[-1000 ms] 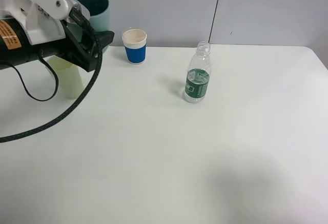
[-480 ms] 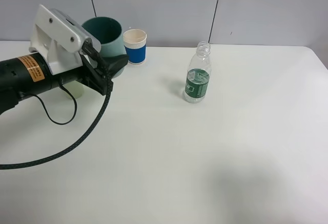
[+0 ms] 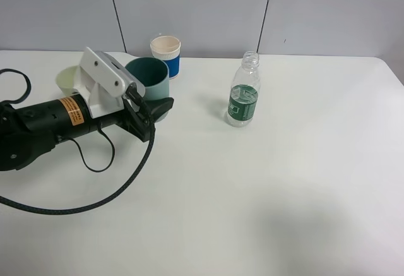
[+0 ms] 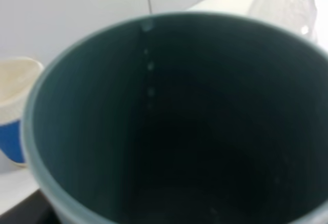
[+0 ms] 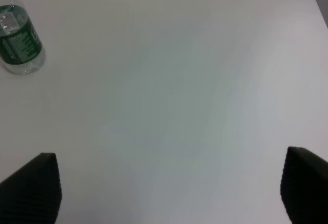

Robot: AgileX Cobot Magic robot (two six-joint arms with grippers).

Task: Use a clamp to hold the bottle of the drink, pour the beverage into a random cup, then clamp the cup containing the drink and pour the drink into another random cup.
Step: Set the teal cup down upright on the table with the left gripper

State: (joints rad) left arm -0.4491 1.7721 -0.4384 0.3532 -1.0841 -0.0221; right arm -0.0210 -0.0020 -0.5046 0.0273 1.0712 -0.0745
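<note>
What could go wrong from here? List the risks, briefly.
1. The left gripper holds the teal tumbler close beside the pale green cup; the arm could knock that cup on its way out.
2. The blue-and-cream cup stands just behind the tumbler, so a backward swing may hit it.
3. The capless bottle could tip if bumped.

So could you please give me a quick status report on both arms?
Left gripper shut on teal plastic tumbler, upright. Right gripper open, empty. Pale green tapered cup behind left arm. Clear plastic bottle stands apart.
</note>
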